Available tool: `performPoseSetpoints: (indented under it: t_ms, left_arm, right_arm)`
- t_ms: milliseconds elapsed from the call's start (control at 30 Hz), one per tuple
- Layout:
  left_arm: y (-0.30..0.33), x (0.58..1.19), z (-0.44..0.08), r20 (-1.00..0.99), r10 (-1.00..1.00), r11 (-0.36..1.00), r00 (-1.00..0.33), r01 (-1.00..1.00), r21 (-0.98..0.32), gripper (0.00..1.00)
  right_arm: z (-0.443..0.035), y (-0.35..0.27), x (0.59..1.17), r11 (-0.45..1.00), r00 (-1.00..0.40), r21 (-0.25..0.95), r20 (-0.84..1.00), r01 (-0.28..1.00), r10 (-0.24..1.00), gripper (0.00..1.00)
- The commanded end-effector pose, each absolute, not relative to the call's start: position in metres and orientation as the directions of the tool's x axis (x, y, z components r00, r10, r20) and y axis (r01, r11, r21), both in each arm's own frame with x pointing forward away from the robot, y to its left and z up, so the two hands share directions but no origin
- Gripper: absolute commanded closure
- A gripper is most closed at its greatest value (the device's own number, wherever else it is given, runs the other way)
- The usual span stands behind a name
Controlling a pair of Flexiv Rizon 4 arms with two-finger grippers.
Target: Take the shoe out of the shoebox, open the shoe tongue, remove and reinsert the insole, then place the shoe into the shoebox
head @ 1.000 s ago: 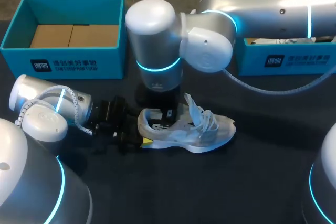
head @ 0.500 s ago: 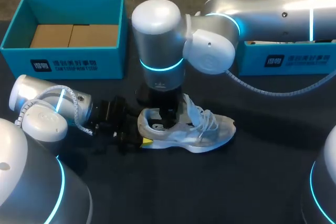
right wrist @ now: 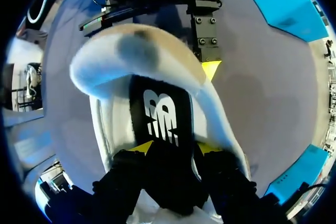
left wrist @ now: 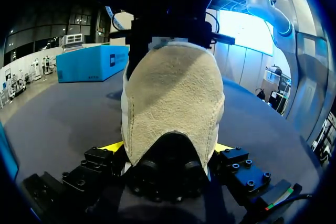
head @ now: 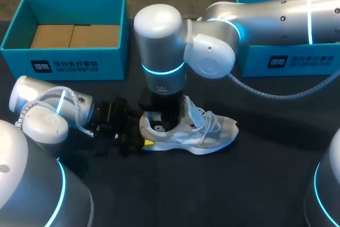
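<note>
Lying on its sole on the dark table point(head: 255, 184), the shoe point(head: 191, 131) is found outside both boxes, with its heel turned toward the left arm and its toe toward the right; the open teal shoebox point(head: 64, 59) is set well behind it on the left side, and a second teal box point(head: 287, 62) is largely covered by the right arm.

The left gripper point(head: 140, 140) is laid low along the table and closed on the heel, a yellow tip pressed to each side of it in the left wrist view; this hold is judged to serve as an anchor, so that the shoe is not dragged or tipped while its inside is worked.

The tongue point(head: 190, 106) is seen raised and folded forward over the loose laces, which leaves the mouth of the shoe wide; that step is judged done.

The right gripper point(head: 169, 116) is hung straight down from an upright wrist into that opening, a vertical approach being what the narrow collar allows; the black insole point(right wrist: 160, 114) is seen just ahead of it inside the shoe; it is part open and has not closed on the insole.

The insole is judged not yet removed; a thin, flexible sheet of this kind is likely to bend and catch at the collar if it is drawn out at an angle.
</note>
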State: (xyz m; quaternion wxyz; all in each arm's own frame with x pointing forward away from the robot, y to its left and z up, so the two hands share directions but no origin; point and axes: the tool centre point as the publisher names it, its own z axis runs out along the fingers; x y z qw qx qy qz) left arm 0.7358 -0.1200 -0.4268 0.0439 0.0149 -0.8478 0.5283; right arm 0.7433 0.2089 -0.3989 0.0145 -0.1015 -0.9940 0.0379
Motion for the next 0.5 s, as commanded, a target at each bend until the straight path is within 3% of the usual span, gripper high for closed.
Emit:
performPoseSetpoints:
  t_ms: [33, 233, 333, 433, 500]
  left_arm:
    - [-0.122, 0.738, -0.432, 0.09, 0.022, 0.444, -0.996, -0.071, -0.893, 1.0]
    - [-0.122, 0.738, -0.432, 0.09, 0.022, 0.444, -0.996, -0.071, -0.893, 1.0]
    - [-0.122, 0.738, -0.432, 0.09, 0.022, 0.444, -0.996, -0.071, -0.893, 1.0]
    - [-0.122, 0.738, -0.432, 0.09, 0.022, 0.444, -0.996, -0.071, -0.893, 1.0]
    - [-0.122, 0.738, -0.432, 0.09, 0.022, 0.444, -0.996, -0.071, -0.893, 1.0]
  right_arm:
    - [-0.415, 0.21, 0.747, 0.981, -0.981, -0.069, 0.064, 0.181, 0.185, 0.5]
    - [-0.421, 0.207, 0.738, 0.982, -0.977, -0.074, 0.11, 0.175, 0.183, 0.62]
    - [-0.422, 0.205, 0.734, 0.98, -0.974, -0.081, 0.123, 0.181, 0.19, 0.77]
    - [-0.423, 0.203, 0.731, 0.979, -0.972, -0.086, 0.129, 0.185, 0.195, 1.0]
    - [-0.421, 0.201, 0.729, 0.977, -0.97, -0.092, 0.133, 0.192, 0.204, 1.0]
